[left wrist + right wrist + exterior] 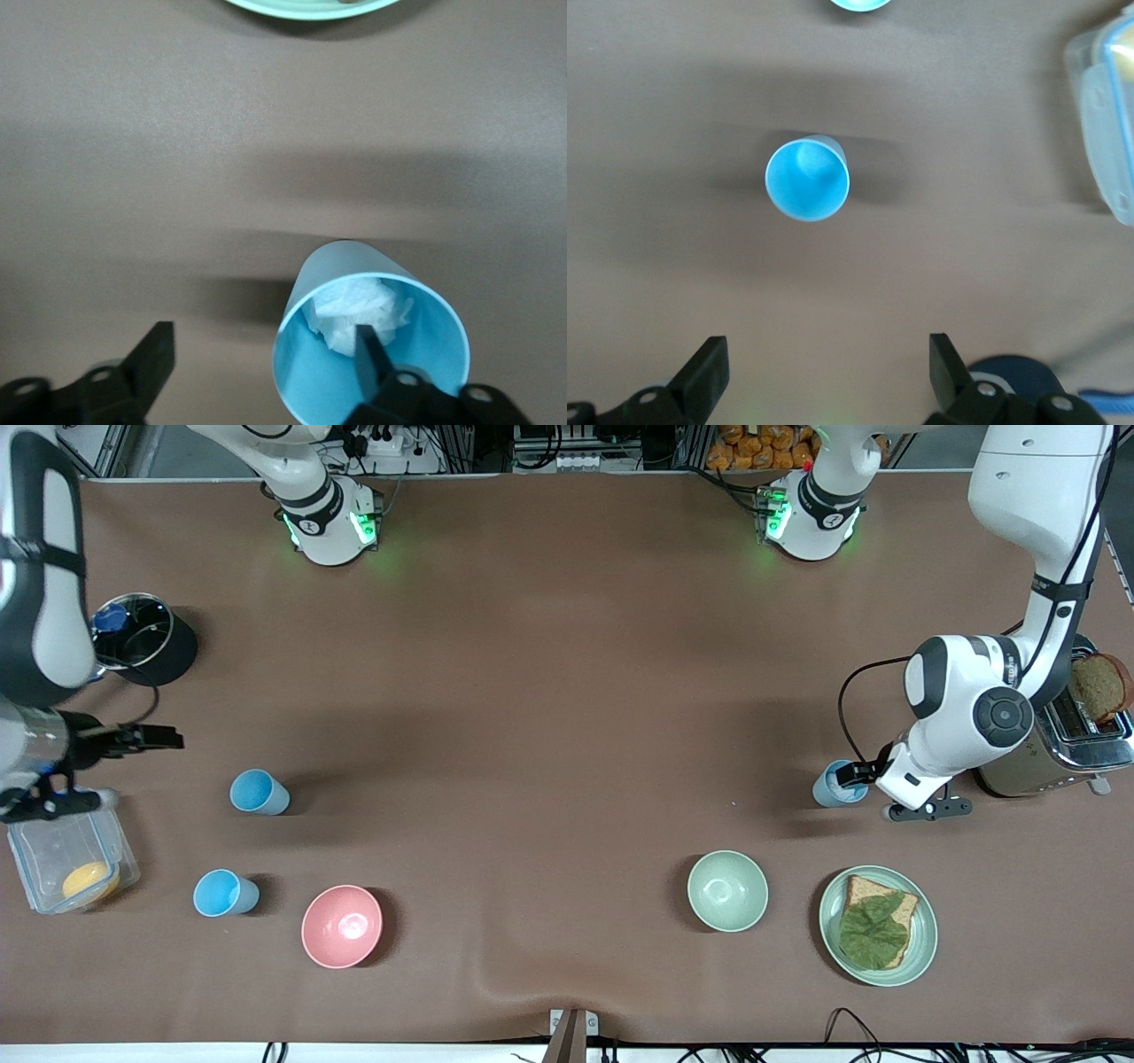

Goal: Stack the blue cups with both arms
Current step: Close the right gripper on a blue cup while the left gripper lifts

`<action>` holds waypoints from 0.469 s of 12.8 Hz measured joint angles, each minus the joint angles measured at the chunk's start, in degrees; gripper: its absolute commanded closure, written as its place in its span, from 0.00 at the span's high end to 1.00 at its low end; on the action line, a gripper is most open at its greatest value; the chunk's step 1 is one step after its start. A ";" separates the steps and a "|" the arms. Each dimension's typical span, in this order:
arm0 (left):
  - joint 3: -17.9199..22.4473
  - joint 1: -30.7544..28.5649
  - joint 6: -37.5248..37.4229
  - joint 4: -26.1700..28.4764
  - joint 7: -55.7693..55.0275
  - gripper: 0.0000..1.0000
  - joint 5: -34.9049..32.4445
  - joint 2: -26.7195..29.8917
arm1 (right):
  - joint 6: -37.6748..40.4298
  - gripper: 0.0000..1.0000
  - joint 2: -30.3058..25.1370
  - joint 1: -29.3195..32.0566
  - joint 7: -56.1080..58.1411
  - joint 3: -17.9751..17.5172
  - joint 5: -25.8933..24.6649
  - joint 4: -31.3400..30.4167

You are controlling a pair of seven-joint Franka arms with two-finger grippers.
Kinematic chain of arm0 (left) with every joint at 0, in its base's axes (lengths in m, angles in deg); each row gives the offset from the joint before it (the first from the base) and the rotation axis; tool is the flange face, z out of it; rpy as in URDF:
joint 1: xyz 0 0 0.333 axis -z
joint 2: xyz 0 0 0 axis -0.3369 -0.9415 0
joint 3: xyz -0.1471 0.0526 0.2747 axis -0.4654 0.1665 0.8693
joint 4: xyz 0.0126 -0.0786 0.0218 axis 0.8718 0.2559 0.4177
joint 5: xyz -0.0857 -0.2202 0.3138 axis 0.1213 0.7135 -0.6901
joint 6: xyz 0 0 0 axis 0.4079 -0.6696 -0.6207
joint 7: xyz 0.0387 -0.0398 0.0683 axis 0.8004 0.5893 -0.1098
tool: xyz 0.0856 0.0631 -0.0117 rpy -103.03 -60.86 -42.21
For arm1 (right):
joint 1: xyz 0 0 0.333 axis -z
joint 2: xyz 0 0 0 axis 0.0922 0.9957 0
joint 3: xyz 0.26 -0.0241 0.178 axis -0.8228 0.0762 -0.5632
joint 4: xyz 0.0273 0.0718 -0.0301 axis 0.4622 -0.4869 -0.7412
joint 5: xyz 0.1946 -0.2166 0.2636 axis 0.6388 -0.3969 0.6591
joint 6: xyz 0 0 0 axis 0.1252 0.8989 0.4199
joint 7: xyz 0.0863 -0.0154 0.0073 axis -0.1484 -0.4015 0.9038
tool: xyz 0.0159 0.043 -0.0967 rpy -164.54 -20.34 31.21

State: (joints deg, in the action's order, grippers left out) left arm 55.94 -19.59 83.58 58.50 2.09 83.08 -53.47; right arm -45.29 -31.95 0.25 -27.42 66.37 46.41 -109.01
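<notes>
Taking the table in the front view as a clock face with the robots' bases at 12, the left gripper (pixel 852 776) is down at about 4 o'clock on a pale blue cup (pixel 833 786). Its fingers stand wide. In the left wrist view one finger (pixel 368 347) is inside the rim and the other is well clear outside the wall, so nothing is clamped yet. A crumpled white wad (pixel 354 312) lies in the bottom of that cup.

The right gripper (pixel 158 737) hangs over bare table at about 9 o'clock, fingers spread wide and holding nothing. Two sky-blue cups stand upright at about 8 o'clock. The farther sky-blue cup (pixel 259 792) sits ahead of the right gripper, and the nearer sky-blue cup (pixel 225 893) stands beside the pink bowl (pixel 342 926).

The main risks, as I judge them:
- A pinch on a single thin wall may let the tapered cup swing, slip or tip as it lifts.
- The outer finger closing in may push the cup before it is gripped.
- The wad could stop another cup seating fully inside.
- The cups are well apart, so a long carry gives a weak grip time to fail
</notes>
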 measured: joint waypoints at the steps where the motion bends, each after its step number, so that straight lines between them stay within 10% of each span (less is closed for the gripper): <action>1: 0.00 0.00 0.01 0.00 0.00 0.38 0.00 -0.02 | -3.10 1.00 1.21 -0.05 -0.04 -0.04 0.04 -1.48; 3: -0.03 0.03 0.02 0.00 0.00 0.06 0.00 -0.02 | -9.29 1.00 2.52 -0.03 -0.33 -0.01 0.04 -5.26; 6: -0.09 0.08 0.03 0.00 0.00 0.00 0.00 -0.02 | -20.13 1.00 2.81 0.28 -1.97 0.13 0.08 -11.65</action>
State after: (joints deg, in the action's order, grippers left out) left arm 55.86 -19.52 83.61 58.49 2.09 83.08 -53.49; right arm -65.42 -29.13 0.52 -29.39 66.50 46.49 -120.66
